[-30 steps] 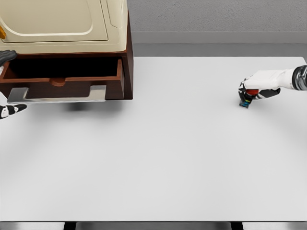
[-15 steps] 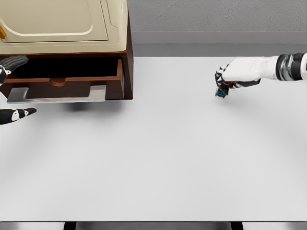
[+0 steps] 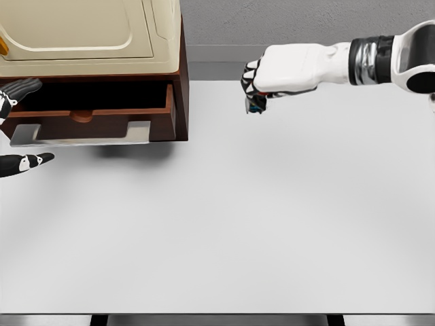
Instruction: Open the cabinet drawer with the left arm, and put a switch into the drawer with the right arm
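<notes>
Head view of a white table [image 3: 224, 224] with a dark wooden cabinet [image 3: 178, 75] at its rear left corner, a cream-coloured appliance [image 3: 88, 34] standing on top of it. The cabinet drawer [image 3: 88, 115] is pulled out toward the viewer, its dark interior exposed and its flat grey handle [image 3: 81, 134] projecting along the front edge. The right hand [image 3: 275, 71], on a white arm entering from the right edge, is raised above the rear part of the table, to the right of the cabinet and apart from it; its fingers are clenched around the switch [image 3: 255, 104], a small dark part with blue and red details that protrudes below the knuckles. The switch is thus held in the air, outside the drawer. The left hand [image 3: 17, 125] shows only at the left edge, just beside the drawer front: dark fingertips above and below the handle level, spread apart and grasping nothing.
</notes>
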Robot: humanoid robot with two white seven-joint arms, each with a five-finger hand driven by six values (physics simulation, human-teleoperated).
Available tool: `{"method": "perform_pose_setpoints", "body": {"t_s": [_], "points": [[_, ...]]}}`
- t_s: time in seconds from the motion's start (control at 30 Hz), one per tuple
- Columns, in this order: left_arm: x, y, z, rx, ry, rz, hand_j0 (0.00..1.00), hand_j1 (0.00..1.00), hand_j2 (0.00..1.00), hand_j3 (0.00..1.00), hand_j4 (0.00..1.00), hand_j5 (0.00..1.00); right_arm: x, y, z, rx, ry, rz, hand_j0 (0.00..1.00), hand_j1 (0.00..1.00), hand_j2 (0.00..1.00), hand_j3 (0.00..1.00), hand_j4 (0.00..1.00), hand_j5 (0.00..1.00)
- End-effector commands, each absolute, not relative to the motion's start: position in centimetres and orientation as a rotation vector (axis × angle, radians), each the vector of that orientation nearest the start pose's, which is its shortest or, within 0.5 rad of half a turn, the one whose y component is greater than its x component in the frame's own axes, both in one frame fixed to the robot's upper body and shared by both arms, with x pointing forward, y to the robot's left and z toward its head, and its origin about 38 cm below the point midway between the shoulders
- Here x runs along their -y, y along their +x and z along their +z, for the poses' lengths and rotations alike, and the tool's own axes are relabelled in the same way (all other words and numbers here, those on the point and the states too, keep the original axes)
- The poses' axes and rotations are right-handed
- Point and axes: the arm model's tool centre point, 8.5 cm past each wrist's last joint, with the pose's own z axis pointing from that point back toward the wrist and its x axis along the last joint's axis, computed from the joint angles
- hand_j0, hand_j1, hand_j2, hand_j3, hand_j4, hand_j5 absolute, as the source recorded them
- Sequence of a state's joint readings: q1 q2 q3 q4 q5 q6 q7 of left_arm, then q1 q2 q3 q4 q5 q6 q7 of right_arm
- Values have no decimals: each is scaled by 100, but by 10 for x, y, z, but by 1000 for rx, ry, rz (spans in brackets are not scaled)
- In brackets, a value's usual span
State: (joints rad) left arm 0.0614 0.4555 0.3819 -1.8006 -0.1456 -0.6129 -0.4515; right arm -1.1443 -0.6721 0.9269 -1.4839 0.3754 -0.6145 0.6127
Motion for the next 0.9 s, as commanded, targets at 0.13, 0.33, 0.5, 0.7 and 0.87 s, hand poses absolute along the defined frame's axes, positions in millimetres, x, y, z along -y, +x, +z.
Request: {"method": "perform_pose_setpoints", "body": {"t_s": [0.13, 0.33, 0.5, 0.7, 0.87], "points": [[-388, 309, 237, 2024, 561, -1095, 100, 100, 100, 100, 100, 100, 125, 457, 351, -1741, 491, -2655, 27, 27, 27, 27, 27, 27], [-388, 309, 237, 2024, 564, -1098, 100, 100, 100, 100, 100, 100, 115, 455, 375, -1738, 525, -2594, 28, 28, 28, 28, 28, 28], [-388, 310, 238, 2025, 564, -1098, 100, 100, 100, 100, 100, 100, 80, 447, 387, -1725, 482, -2519, 28, 28, 28, 28, 28, 28], [-388, 310, 238, 2025, 564, -1098, 100, 100, 100, 100, 100, 100, 47, 436, 392, -1703, 423, -2466, 28, 28, 28, 28, 28, 28], [-388, 310, 238, 2025, 564, -1098, 100, 100, 100, 100, 100, 100, 25, 438, 390, -1736, 386, -2459, 28, 28, 28, 28, 28, 28]]}}
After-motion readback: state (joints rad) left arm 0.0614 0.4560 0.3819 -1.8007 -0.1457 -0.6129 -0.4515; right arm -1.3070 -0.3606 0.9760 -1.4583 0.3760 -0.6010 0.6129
